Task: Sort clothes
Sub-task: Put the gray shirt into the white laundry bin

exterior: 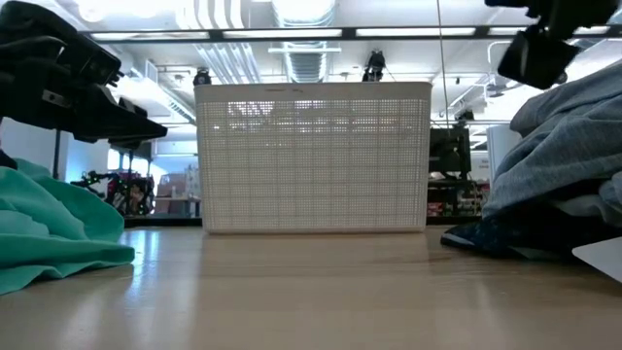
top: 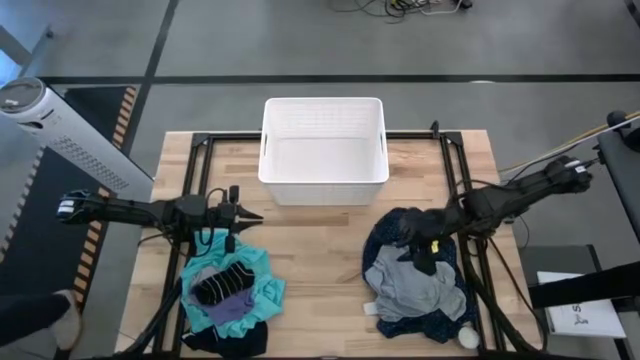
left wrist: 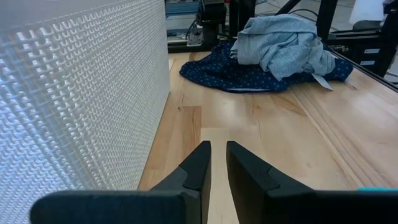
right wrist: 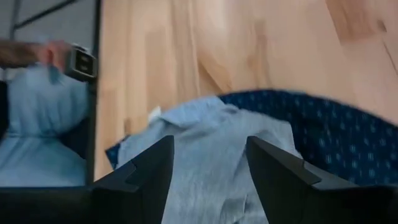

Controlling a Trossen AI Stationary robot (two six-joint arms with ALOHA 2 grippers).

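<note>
The white basket stands at the far middle of the worktop and serves as the landmark. In front of it and to its right lies one heap: a grey piece draped over a navy white-dotted garment. In front of it and to its left lies the other heap: black striped socks on a purple piece, both on a teal shirt, with a dark garment underneath at the near edge.

The right gripper hangs just over the grey piece, jaws apart with nothing between them. The left gripper waits beside the basket's left front corner, above the teal heap, jaws nearly together and empty.

These clothes look light, limp and crumpled, so they would likely sag and trail once lifted, and a lower layer may drag along. A raised fold near the middle of the grey piece seems the best place to pinch, taking only the top layer. The socks are small and could slip out of a shallow grip.
</note>
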